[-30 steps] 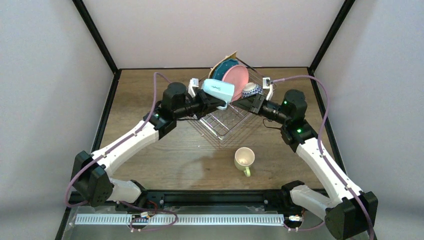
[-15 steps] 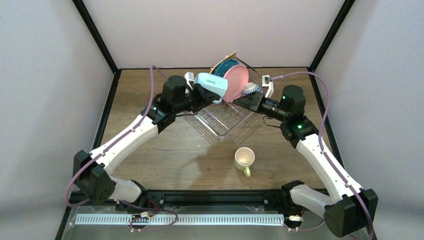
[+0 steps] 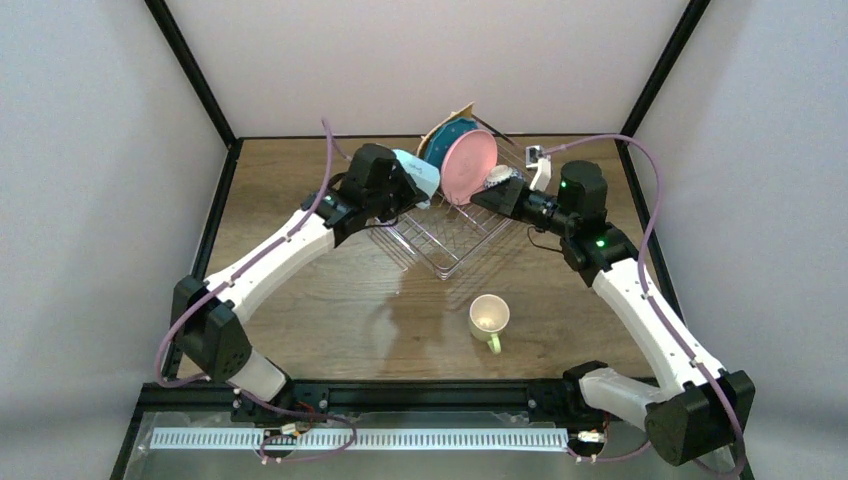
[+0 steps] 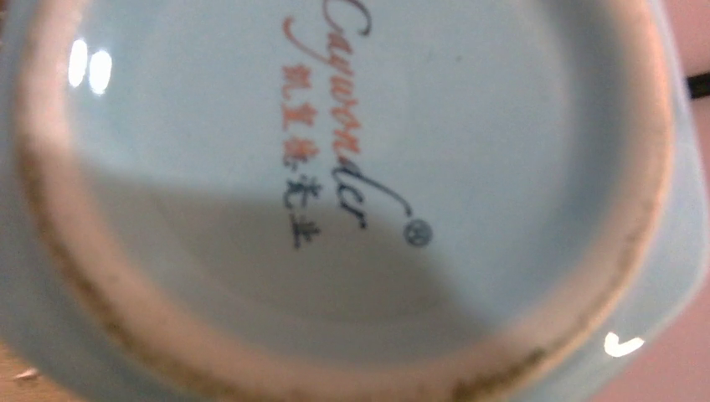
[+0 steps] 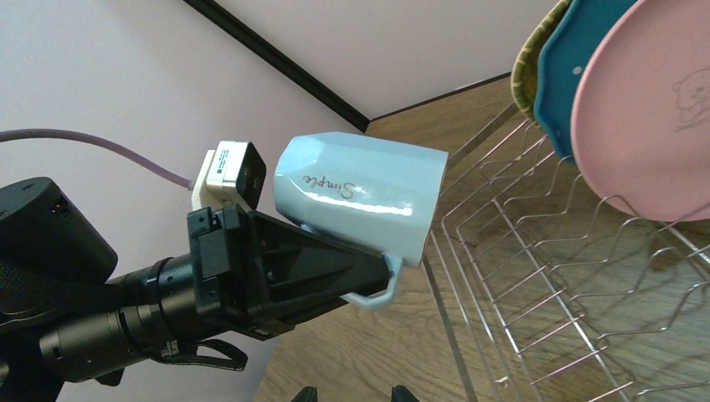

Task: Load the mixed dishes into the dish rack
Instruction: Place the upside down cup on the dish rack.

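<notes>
Pinching the light-blue mug (image 5: 360, 197) by its handle in the clenched left gripper (image 5: 368, 268), tipping it sideways above the dish rack's (image 3: 445, 262) left edge, probably for lowering beside the pink round plate (image 3: 470, 165), while parking the right gripper (image 5: 352, 390) nearby, released and empty.
</notes>
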Robot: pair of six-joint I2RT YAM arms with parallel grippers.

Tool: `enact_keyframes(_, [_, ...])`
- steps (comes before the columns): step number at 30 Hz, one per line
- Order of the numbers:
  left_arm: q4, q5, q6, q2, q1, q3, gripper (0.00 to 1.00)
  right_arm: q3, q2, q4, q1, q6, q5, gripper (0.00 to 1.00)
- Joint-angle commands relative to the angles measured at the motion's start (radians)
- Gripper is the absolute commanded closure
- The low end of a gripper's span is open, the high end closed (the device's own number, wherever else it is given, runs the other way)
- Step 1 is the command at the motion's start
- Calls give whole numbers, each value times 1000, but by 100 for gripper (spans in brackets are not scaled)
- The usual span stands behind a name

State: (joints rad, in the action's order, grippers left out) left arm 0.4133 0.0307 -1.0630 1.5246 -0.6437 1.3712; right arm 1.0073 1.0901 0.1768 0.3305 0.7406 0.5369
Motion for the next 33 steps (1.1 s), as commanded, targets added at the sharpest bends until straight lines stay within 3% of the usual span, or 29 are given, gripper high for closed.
enact_keyframes(1, [39,-143,34,49,5,92,97,50,21,75,-4,-54,-58,51])
enact_keyframes(21, [202,-539,-78,334,-11,262,97,28,21,101,-5,-90,-28,51])
enact_keyframes(33, [290,-634,-151,441,-49,321,97,-1,10,99,-5,-95,-3,51])
